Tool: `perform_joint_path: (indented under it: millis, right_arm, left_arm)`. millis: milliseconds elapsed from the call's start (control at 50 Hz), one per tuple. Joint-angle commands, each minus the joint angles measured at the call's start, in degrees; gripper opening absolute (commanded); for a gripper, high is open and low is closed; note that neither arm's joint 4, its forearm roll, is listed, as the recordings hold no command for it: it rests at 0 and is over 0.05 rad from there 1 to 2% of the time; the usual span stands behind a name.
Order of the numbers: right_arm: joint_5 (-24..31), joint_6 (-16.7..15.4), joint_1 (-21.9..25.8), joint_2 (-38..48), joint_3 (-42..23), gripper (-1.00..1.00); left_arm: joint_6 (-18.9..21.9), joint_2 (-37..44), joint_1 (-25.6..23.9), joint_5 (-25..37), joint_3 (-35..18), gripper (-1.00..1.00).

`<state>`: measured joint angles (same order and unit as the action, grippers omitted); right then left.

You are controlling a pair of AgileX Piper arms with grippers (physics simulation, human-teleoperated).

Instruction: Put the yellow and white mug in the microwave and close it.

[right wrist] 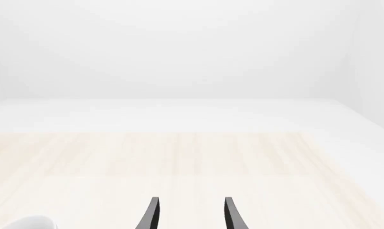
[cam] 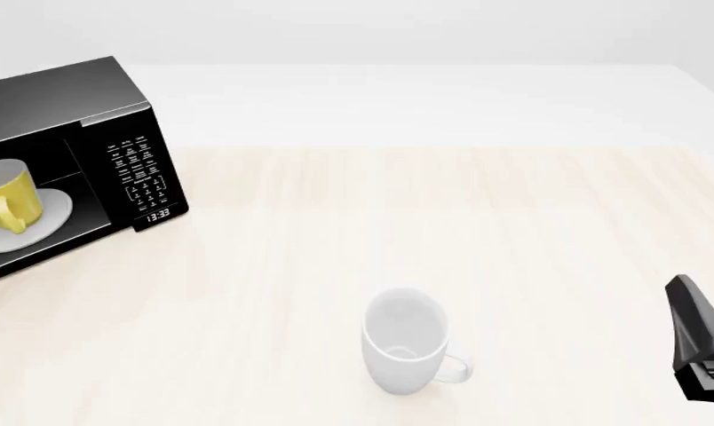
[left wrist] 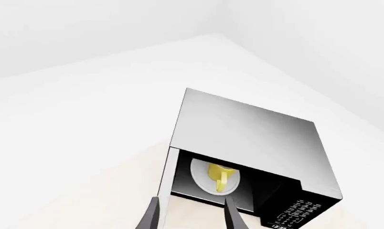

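A pale wooden desk (cam: pixel 476 231) was shown from above, with a black microwave (cam: pixel 108 115) placed at its far left edge. The yellow and white mug (cam: pixel 4 197) was seen standing upright on the round white plate (cam: pixel 51 213) inside the open microwave, its handle turned outward toward the opening. The mug had therefore been delivered, and only the closing of the door appeared to remain. The door itself could not be made out clearly in any view.

In the left wrist view, the left claw (left wrist: pixel 190 214) was held above and in front of the microwave, its two dark fingers spread apart with nothing between them. The mug (left wrist: pixel 218 175) and plate (left wrist: pixel 205 183) were framed just past the fingertips, a position judged suitable for backing away from the opening and reaching for the door.

A larger all-white mug (cam: pixel 407 342) was left standing near the front of the desk, well apart from the microwave; it was not part of the job.

The right claw (right wrist: pixel 190 212) was seen with its fingers parted and empty, pointed across bare desk, with the white mug's rim (right wrist: pixel 27 223) just at the corner of its view. In the front view only a dark part of the right arm (cam: pixel 701 342) showed at the right edge, seemingly parked out of the way
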<state>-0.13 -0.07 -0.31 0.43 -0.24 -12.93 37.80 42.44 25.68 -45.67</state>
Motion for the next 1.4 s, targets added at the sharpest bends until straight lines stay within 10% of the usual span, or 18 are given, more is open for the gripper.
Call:
perform_joint_path:
  millis: [20, 1400]
  right_arm:
    - [0.0, 0.0, 0.0, 0.0, 0.0, 1.00]
    - [0.0, 0.0, 0.0, 0.0, 0.0, 1.00]
  left_arm:
    - [-0.4, 0.8, 4.0, 0.1, -0.5, 1.00]
    - [-3.2, 10.4, 24.5, -5.3, 2.3, 1.00]
